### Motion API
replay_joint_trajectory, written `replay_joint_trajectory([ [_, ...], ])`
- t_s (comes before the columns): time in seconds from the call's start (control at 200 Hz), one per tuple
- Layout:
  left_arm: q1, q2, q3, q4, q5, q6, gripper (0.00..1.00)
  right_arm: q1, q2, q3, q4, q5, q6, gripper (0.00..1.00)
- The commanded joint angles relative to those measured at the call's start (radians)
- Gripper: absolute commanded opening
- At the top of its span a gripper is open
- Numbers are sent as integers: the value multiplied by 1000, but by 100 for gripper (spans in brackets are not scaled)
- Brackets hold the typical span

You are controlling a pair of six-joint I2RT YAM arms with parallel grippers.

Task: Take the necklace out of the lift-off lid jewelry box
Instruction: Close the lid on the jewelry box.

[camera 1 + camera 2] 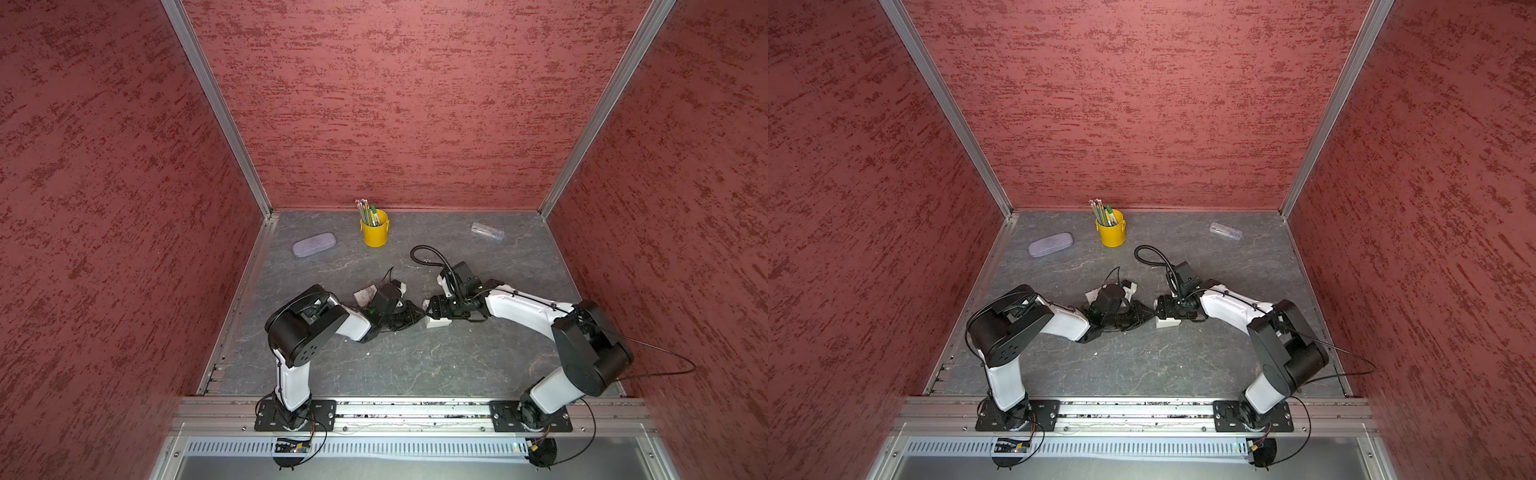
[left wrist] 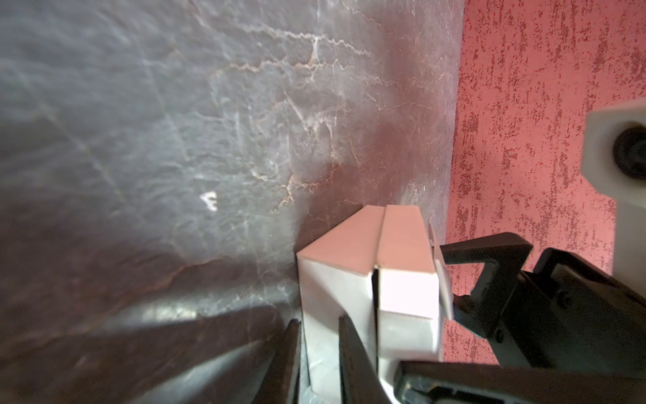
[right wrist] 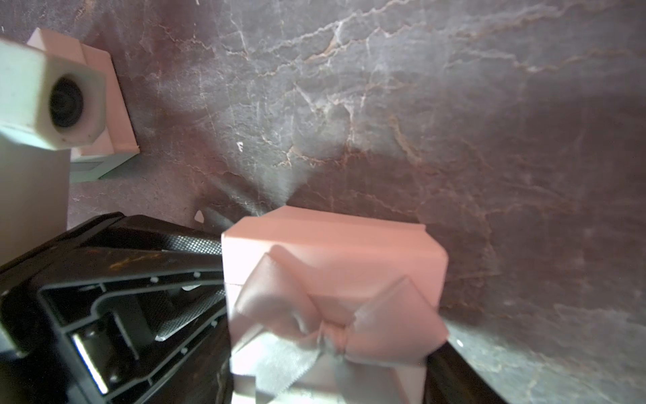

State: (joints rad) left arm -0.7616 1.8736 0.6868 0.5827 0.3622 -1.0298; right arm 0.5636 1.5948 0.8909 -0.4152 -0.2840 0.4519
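The left gripper (image 2: 318, 320) pinches the base of the box (image 2: 335, 255) and the right gripper (image 1: 431, 311) grasps its lid (image 3: 332, 252), in the middle of the surface (image 1: 415, 365); the necklace, not visible, is probably inside, so a tight lid coming off suddenly may tip the box and spill it.

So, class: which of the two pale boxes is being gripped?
The bowed box, gripped by both the left gripper and the right gripper; the other box stands apart, untouched, on the table.
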Motion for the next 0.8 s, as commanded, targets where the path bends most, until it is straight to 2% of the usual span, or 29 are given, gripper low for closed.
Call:
replay_joint_trajectory([
  [0.0,-35,1,44,-12,59,38,21,56,-12,17,126,-295,-17,72],
  [0.311,-31,8,78,-58,81,71,21,77,71,109,-64,-186,-163,71],
  [0.546,-22,-4,67,-63,89,73,22,79,93,106,-41,-141,-124,71],
  [0.656,-7,-29,39,-60,89,68,28,81,90,93,-28,-114,-94,71],
  [0.792,8,-75,-8,-55,87,68,29,79,81,83,-43,-57,-74,72],
])
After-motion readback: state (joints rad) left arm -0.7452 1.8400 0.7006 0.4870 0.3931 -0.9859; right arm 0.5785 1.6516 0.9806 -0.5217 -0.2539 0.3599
